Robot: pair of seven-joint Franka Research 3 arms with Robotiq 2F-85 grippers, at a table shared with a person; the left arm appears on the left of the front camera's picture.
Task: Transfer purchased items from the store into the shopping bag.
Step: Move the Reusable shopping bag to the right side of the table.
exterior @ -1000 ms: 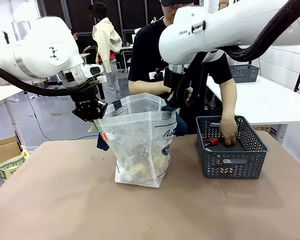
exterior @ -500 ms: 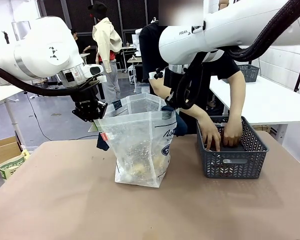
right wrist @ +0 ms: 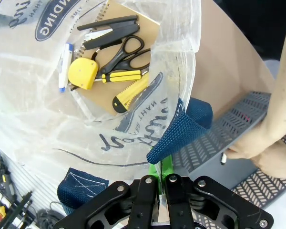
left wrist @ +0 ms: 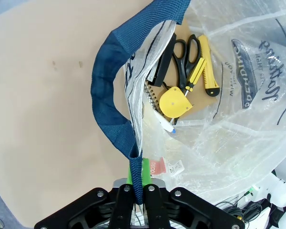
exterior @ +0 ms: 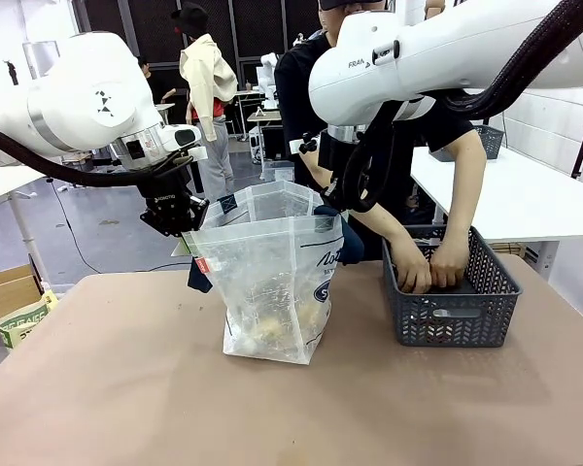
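Both of the person's hands are now down inside the dark grey lattice-sided plastic basket; 1 second ago only 1 hand was in it, next to a small red item. Neither gripper has shifted.

Front view: the left gripper is closed tight on the left navy blue woven handle. Beside its fingertips hangs the translucent clear plastic shopping bag, mouth open and base on the tan table. The right gripper sits at the bag's opposite rim, partly hidden by the plastic. The basket stands beyond it, apart from the bag.

Left wrist view: the left gripper has its green pads pressed together on the handle strap, which loops away ahead of the fingertips. Past them, at the bag's bottom, lie the purchased goods: a round yellow tape measure, black-handled scissors, a yellow screwdriver, a yellow utility knife and a tan spiral notebook.

Right wrist view: the right gripper is likewise clamped shut on the other navy handle. The same tape measure, scissors and knife lie ahead of its fingers inside the bag. The basket, with a hand in it, is off to their side.
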